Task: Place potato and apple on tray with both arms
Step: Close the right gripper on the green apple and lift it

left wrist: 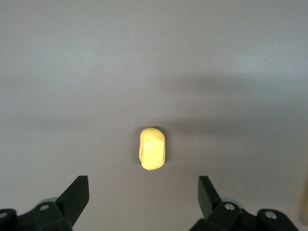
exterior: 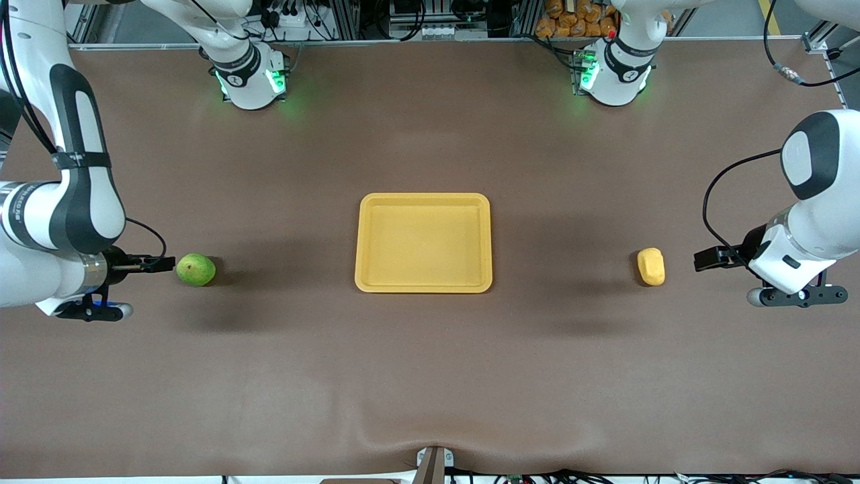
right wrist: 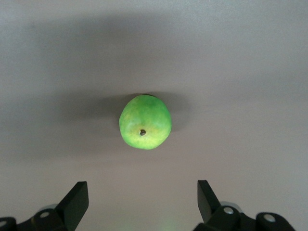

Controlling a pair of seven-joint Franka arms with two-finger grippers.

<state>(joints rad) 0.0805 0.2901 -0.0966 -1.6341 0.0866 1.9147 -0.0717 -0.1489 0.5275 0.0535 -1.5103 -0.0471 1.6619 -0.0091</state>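
Jaws wide: green apple (right wrist: pixel 145 121), yellow oblong potato (left wrist: pixel 152 148), empty yellow tray (exterior: pixel 423 200).

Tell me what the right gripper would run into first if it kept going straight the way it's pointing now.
Most likely the apple. The right gripper is open and aimed at it, with the fruit centred between its fingers and only bare table between them. How high the gripper sits is unclear, so it might pass just over the top.

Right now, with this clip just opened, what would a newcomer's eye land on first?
The bright yellow tray in the middle of the brown table, with nothing on it. On either side lie the green apple toward the right arm's end and the yellow potato toward the left arm's end. The right gripper is open beside the apple, and the left gripper is open near the potato.
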